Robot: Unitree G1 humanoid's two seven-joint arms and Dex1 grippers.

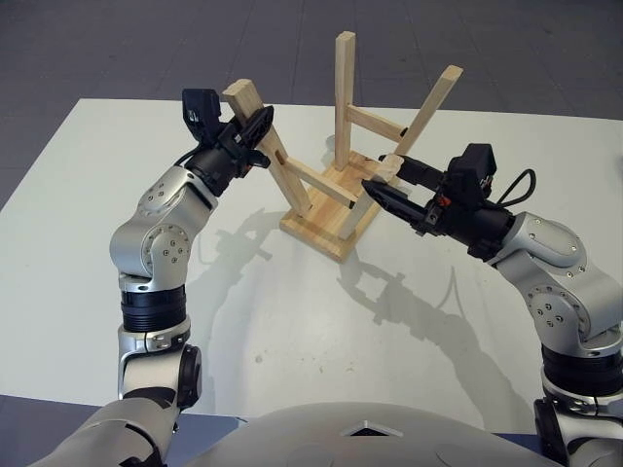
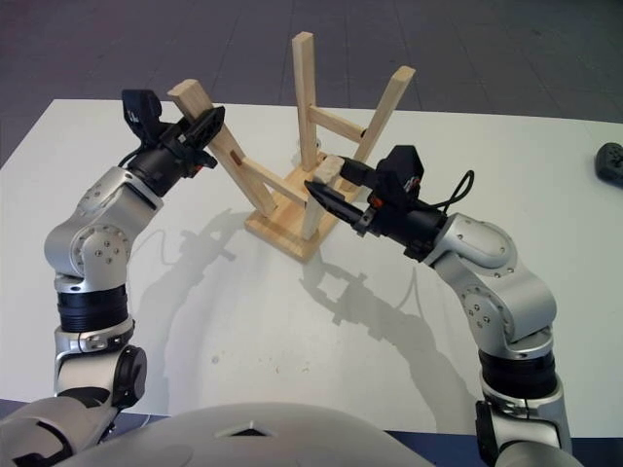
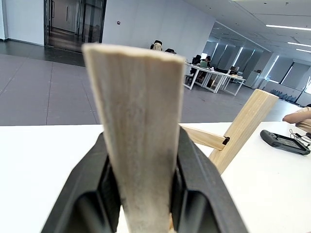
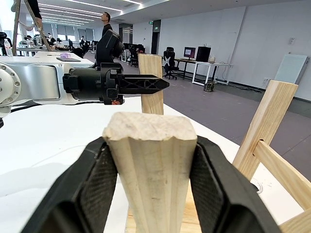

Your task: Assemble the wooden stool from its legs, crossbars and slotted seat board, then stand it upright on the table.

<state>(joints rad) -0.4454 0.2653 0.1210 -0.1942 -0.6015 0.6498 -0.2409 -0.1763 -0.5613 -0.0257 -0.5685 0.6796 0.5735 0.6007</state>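
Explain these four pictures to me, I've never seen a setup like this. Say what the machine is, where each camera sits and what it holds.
This is a humanoid robot with two arms, each ending in two-finger jaws. The two wide pictures come from a pair of cameras on its head, looking down over the arms, so both show the same scene. The other two come from a camera on each wrist, so the jaws appear close up. On the white table a wooden stool sits upside down, seat board below, legs pointing up. The left arm has its jaws shut on the top of one leg. The right arm has its jaws shut on a nearer leg. A small dark device lies by the table's right edge.
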